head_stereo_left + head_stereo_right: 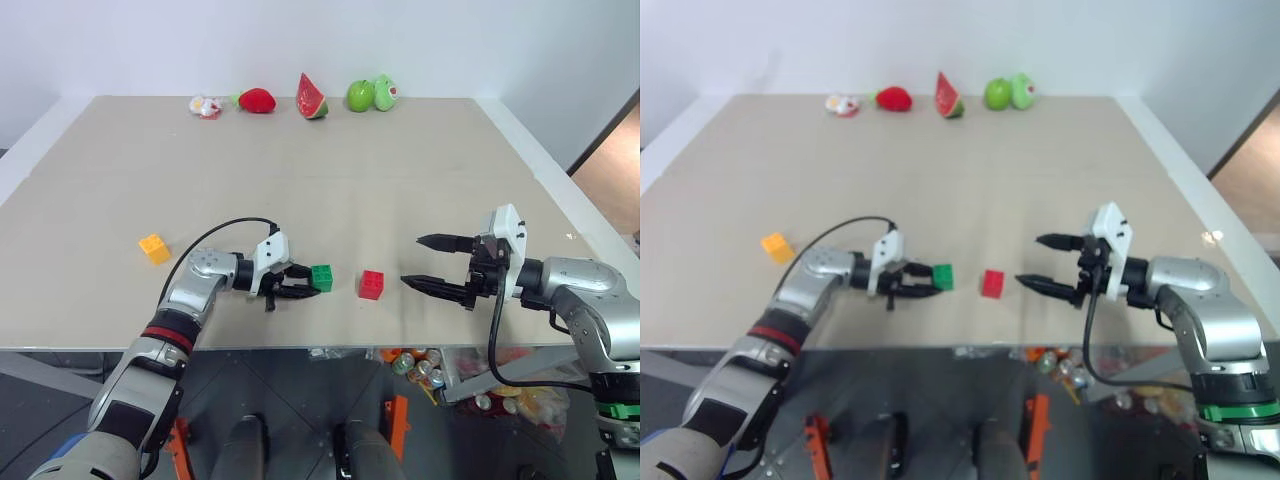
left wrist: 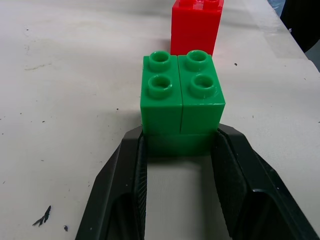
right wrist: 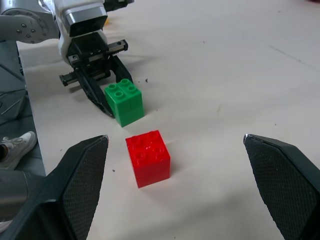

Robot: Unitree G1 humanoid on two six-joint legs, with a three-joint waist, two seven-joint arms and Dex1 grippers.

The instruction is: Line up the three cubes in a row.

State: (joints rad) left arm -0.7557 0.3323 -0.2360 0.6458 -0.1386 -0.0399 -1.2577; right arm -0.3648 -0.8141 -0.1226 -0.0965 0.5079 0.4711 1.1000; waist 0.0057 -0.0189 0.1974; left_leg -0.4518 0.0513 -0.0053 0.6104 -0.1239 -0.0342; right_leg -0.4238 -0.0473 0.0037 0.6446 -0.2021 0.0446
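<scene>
green cube (image 2: 181, 102) between left fingers (image 2: 122, 185)

The beige table (image 1: 300, 170) bears three cubes (image 1: 371, 284) and toy fruits (image 1: 312, 97).

Green cube (image 1: 321, 277) beside red (image 1: 372, 284); yellow (image 1: 154, 248) apart.

1. A wide beige tabletop (image 1: 330, 170) with a pale rim meets a white wall along its far edge.
2. A red toy watermelon slice (image 1: 312, 97) stands at the middle of the tabletop's far edge.
3. A red toy strawberry (image 1: 257, 100) lies beside the slice, on its left.
4. A small white-and-red toy (image 1: 206, 106) lies further left.
5. Two green toy fruits (image 1: 371, 95) sit touching, right of the slice.
6. Crumpled drink cans (image 1: 420, 366) lie on the floor below the tabletop's near edge.
</scene>
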